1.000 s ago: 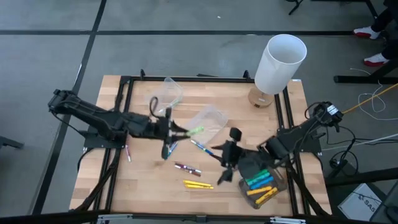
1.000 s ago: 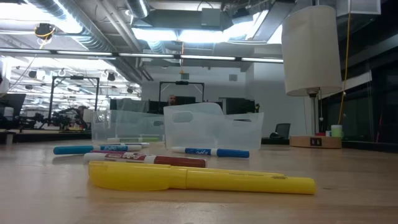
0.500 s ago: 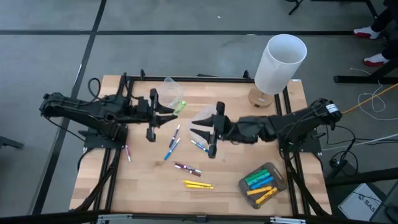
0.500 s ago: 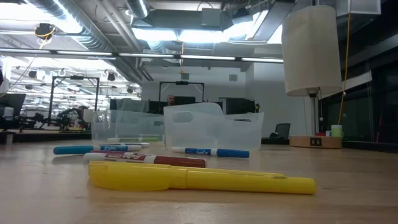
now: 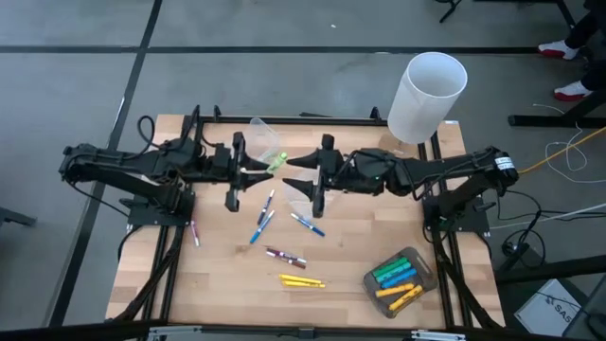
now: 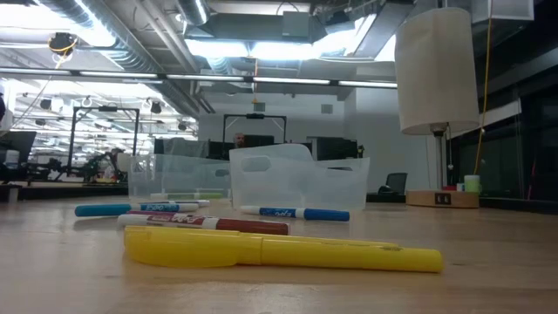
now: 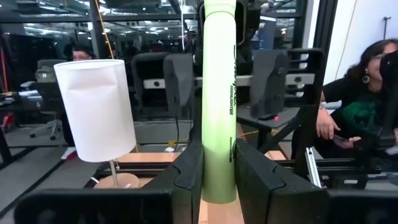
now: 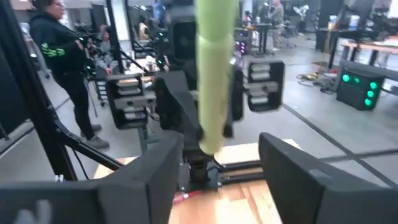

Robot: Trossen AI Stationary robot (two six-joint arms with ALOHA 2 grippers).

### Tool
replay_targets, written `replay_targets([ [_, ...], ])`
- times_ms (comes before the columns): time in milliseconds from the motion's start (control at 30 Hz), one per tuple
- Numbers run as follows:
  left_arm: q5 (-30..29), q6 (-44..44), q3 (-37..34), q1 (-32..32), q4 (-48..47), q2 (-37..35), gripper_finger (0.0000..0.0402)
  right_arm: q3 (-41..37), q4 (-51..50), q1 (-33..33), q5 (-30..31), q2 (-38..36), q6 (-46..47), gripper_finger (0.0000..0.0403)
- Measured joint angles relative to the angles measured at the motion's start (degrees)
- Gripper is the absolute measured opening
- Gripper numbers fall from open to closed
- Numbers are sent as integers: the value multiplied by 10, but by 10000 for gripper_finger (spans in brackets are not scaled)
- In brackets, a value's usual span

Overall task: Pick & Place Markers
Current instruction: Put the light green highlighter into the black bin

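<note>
A green marker (image 5: 276, 161) hangs above the table's (image 5: 218, 284) rear middle, pinched by the left gripper (image 5: 254, 169). The right gripper (image 5: 301, 175) faces it with fingers spread on either side of the marker's free end. Other markers (image 5: 263, 217) lie on the table below, and more fill a tub (image 5: 398, 277) at the front right.

The left pincer (image 5: 254, 169) and right pincer (image 5: 301, 173) face each other above loose markers (image 5: 264, 216).
</note>
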Motion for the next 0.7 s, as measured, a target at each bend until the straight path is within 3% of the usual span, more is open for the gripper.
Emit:
replay_targets([
  [200, 20, -11, 0, 20, 1, 1, 64, 0, 53, -11, -16, 0, -32, 252],
  [700, 41, -15, 0, 35, 1, 1, 64, 0, 121, -47, -70, 20, -12, 255],
])
